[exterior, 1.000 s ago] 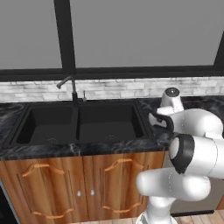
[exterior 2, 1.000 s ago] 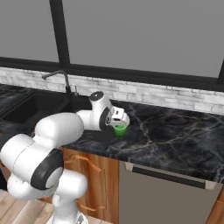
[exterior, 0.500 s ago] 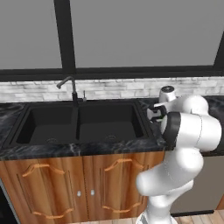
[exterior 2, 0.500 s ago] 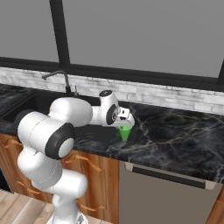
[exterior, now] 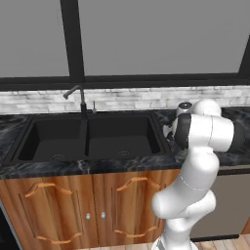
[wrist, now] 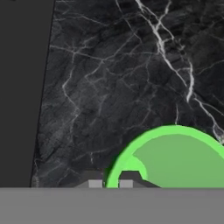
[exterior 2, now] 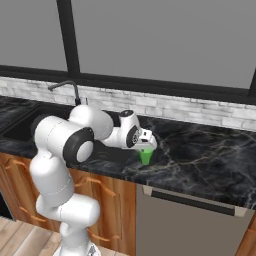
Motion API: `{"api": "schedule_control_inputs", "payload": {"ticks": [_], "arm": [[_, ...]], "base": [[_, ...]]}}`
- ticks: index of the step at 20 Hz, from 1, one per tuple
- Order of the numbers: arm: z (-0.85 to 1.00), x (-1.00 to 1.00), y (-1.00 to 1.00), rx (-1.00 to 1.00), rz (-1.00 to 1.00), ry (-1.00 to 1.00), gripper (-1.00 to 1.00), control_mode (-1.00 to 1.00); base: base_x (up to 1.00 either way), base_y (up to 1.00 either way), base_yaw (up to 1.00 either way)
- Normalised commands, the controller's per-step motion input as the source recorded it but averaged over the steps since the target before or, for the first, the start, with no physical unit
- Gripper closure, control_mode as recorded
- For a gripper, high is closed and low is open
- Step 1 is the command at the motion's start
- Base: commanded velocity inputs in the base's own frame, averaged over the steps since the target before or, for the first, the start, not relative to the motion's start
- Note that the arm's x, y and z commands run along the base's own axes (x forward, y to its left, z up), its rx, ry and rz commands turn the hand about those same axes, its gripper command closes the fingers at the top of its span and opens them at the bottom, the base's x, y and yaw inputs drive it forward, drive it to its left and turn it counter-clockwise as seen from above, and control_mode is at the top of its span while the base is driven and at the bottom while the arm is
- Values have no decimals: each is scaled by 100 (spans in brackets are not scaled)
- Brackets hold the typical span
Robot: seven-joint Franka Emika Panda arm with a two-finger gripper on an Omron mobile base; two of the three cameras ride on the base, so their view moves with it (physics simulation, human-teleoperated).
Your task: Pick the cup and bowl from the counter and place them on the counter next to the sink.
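Bare counter [exterior 2: 210, 160] is lying open right of the cup [exterior 2: 145, 156], while the sink [exterior: 93, 139] is bordering it just left.

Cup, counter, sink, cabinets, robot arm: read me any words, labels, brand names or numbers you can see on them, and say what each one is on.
None: no readable text anywhere.
The cup is plain green.
The counter shows only marble veins.
The sink and cabinet doors are unmarked.
The arm and gripper carry no legible lettering.
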Motion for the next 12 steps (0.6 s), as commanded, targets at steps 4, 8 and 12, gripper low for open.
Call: {"api": "schedule_control_inputs", "payload": {"ticks": [4,8,12], "arm": [[-33,17,-13,0,0,0,100,-100],[-4,2,-2,0,0,0,100,-100],[0,0,0,0,0,0,-100,-100]], "base": [[0,0,0],[0,0,0],[0,0,0]]}}
